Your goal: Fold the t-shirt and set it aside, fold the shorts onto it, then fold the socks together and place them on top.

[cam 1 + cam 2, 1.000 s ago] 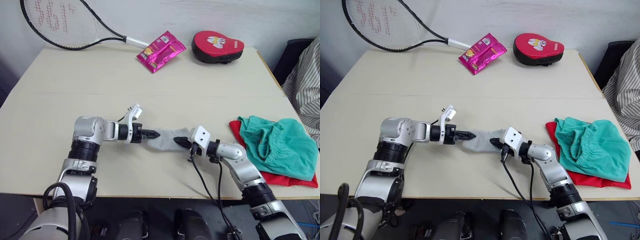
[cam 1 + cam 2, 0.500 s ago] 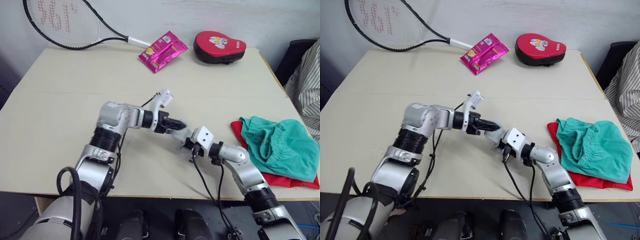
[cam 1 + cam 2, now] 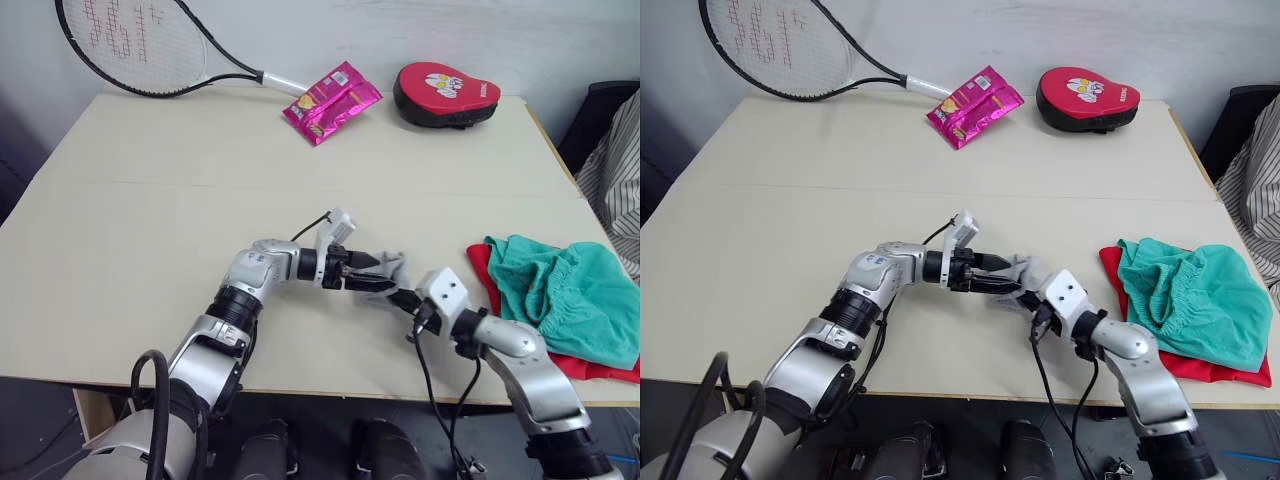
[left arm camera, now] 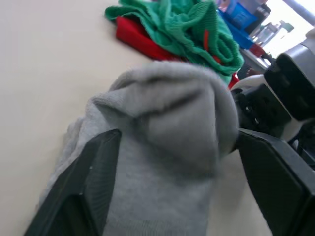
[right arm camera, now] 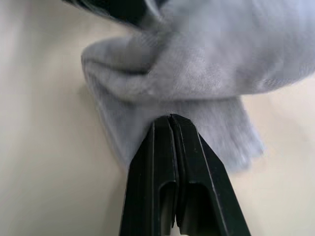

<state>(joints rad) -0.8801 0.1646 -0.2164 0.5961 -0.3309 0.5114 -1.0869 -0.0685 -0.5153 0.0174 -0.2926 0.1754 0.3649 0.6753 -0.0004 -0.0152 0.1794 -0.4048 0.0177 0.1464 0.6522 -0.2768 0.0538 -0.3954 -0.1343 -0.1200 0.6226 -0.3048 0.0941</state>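
Near the table's [image 3: 150,200] front edge the grey socks [image 3: 1025,272] sit bunched between both grippers, with the shorts [image 3: 565,295] piled on the t-shirt [image 3: 600,365] well to the right. The left gripper [image 3: 372,277] has its fingers [image 4: 93,172] spread wide around the sock bundle, opening and carrying nothing, while the right gripper [image 5: 170,123] has its fingers pressed together at the sock's edge, probably pinning it, though the pinch itself is hard to see. Socks look light, limp and stretchy, so they'll sag and unroll; best gripped across the doubled thickness near the fold, not a loose cuff.
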